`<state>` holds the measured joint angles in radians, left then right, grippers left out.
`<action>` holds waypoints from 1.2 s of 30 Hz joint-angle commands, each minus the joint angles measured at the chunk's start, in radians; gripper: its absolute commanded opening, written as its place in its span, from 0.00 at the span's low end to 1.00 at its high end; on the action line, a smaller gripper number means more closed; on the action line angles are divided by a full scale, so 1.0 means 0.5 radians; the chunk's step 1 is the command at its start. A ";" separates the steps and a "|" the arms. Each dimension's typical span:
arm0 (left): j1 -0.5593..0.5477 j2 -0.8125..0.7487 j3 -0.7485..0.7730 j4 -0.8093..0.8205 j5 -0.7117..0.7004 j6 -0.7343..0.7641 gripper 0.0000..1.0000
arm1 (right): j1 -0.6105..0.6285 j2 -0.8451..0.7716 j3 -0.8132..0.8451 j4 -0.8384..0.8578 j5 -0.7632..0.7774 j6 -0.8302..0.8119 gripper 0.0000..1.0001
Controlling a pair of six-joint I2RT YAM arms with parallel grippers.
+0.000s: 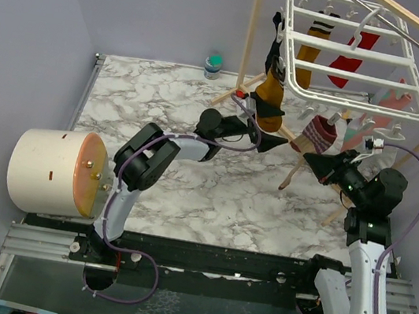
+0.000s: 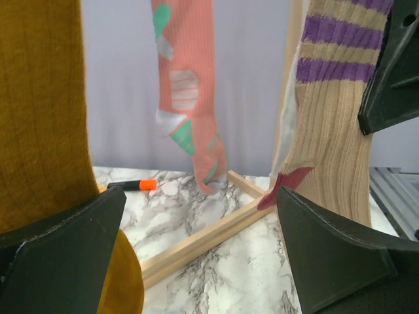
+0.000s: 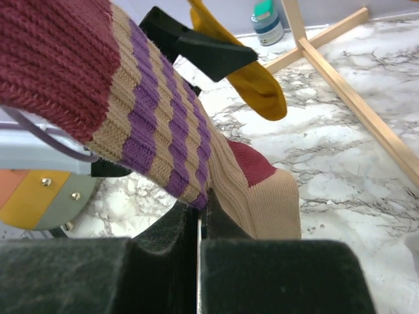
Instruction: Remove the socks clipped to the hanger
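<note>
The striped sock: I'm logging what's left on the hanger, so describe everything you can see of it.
The striped sock is ribbed knit, with a maroon end, purple-and-beige bands, a beige body and a maroon heel patch. It hangs below the front edge of the white hanger, above the marble tabletop. The right tool is shut on its side edge.

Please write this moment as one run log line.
left gripper: open at mustard sock | right gripper: shut on striped sock | both hanging from hanger
</note>
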<state>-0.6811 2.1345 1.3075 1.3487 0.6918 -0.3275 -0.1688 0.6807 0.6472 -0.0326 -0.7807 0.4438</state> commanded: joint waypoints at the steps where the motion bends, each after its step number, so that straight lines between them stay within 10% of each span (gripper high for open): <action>1: 0.010 0.126 0.190 0.081 0.268 -0.200 0.99 | 0.023 0.015 -0.021 0.119 -0.171 0.004 0.01; 23: -0.006 0.501 0.781 0.376 0.739 -0.931 0.84 | 0.077 0.071 -0.012 0.104 -0.224 -0.015 0.01; 36: -0.028 0.572 0.864 0.494 0.788 -1.095 0.39 | 0.083 0.059 -0.017 0.090 -0.209 -0.020 0.03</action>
<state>-0.6876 2.3966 1.6958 1.4975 1.0500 -0.8310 -0.1318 0.7177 0.6468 -0.0010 -0.8619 0.4435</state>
